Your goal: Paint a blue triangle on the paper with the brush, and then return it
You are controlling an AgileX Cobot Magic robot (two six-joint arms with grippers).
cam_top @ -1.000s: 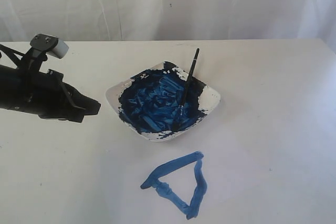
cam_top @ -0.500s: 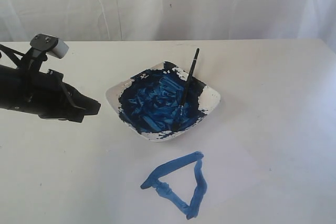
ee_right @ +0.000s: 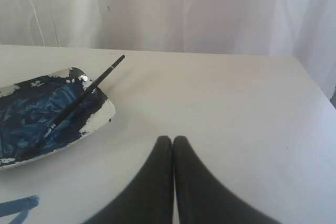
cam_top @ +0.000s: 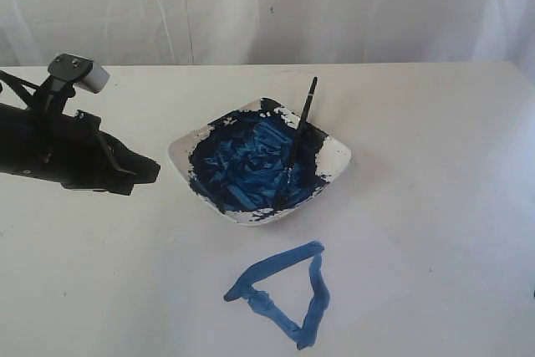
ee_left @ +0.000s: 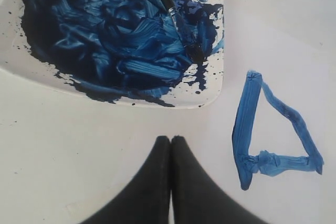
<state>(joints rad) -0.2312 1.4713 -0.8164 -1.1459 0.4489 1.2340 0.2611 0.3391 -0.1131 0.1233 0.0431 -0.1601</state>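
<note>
exterior: unchanged from a second ago; brush (cam_top: 299,135) leans in paint dish (cam_top: 339,156); blue triangle (cam_top: 276,267) on paper (cam_top: 368,307) just beside it, sheet edges indistinct; left gripper (cam_top: 155,171) apart from the dish, arm cut off | left wrist: jaws pressed together, empty; brush handle cropped | right wrist: right gripper (ee_right: 172,139) closed, empty; triangle mostly cropped

Thin black paintbrush (cam_top: 299,134) is rested in square white dish (cam_top: 338,155), set behind blue painted triangle (cam_top: 272,269) on white paper (cam_top: 364,311).
</note>
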